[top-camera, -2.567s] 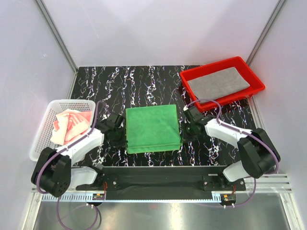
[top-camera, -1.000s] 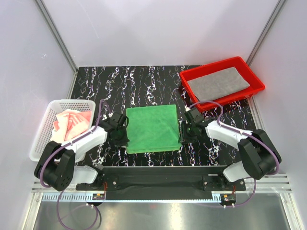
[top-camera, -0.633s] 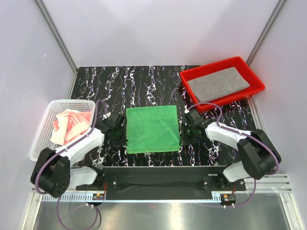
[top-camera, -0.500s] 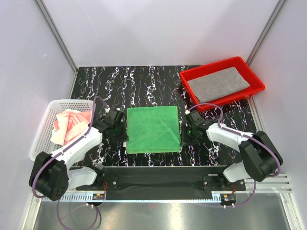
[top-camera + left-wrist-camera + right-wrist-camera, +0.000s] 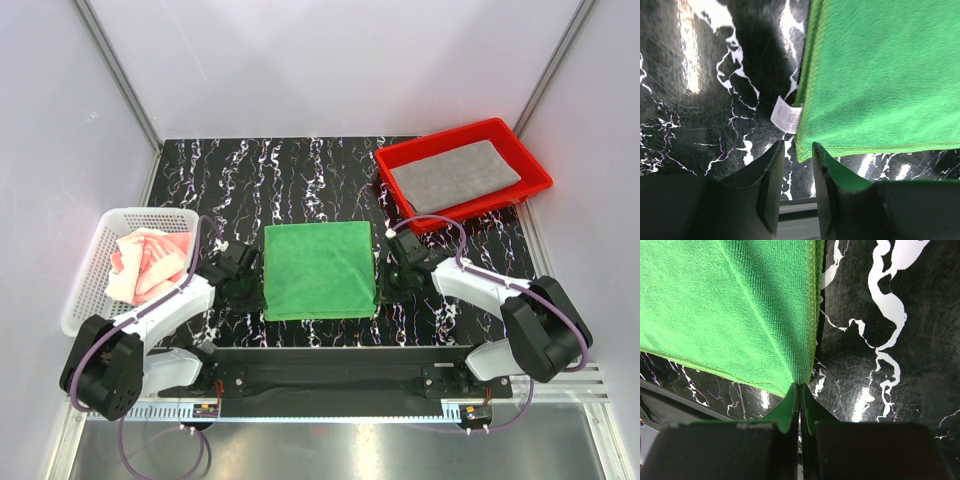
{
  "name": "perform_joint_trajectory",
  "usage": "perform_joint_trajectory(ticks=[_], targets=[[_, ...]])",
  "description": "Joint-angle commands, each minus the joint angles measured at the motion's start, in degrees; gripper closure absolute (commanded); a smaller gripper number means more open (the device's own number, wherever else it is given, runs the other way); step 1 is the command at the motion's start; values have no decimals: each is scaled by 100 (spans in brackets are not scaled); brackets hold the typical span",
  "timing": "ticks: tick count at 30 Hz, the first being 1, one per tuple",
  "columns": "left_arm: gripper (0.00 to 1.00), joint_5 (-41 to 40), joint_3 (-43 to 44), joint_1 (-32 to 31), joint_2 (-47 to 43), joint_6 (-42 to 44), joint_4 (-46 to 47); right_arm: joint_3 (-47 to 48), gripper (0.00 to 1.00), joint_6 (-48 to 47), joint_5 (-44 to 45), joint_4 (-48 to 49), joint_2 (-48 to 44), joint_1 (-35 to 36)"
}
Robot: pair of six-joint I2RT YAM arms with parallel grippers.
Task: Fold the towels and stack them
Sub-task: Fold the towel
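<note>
A bright green towel (image 5: 318, 268) lies folded flat on the black marbled table, between my two grippers. My left gripper (image 5: 250, 280) is at its near-left corner; in the left wrist view that gripper (image 5: 797, 150) is open, the towel (image 5: 880, 75) corner just at its fingertips and a white label (image 5: 786, 115) beside it. My right gripper (image 5: 390, 272) is at the towel's right edge. In the right wrist view the right gripper (image 5: 800, 386) is shut on the near corner of the green towel (image 5: 740, 305). A grey towel (image 5: 455, 173) lies flat in the red tray. A pink towel (image 5: 148, 262) lies crumpled in the basket.
The red tray (image 5: 536, 186) stands at the back right, the white lattice basket (image 5: 85, 290) at the left edge. The black marbled table (image 5: 300, 180) runs back to the grey walls.
My left gripper has opened and let go of the towel's left corner. My right gripper has shut on the right corner. The green towel lies flatter and squarer than before.
</note>
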Motion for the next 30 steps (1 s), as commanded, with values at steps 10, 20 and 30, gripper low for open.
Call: perform_joint_trajectory(ticks=[10,20,30], targets=[[77,77,-190,-22,168,-216,657,-20,100,-35,-113,135,-145,47],[82,33,-111,-22,160,-234,579,-11,100,-35,-95,152,-101,56],[83,103,-32,-31,46,-260,508,-37,100,-52,-104,205,-48,56]])
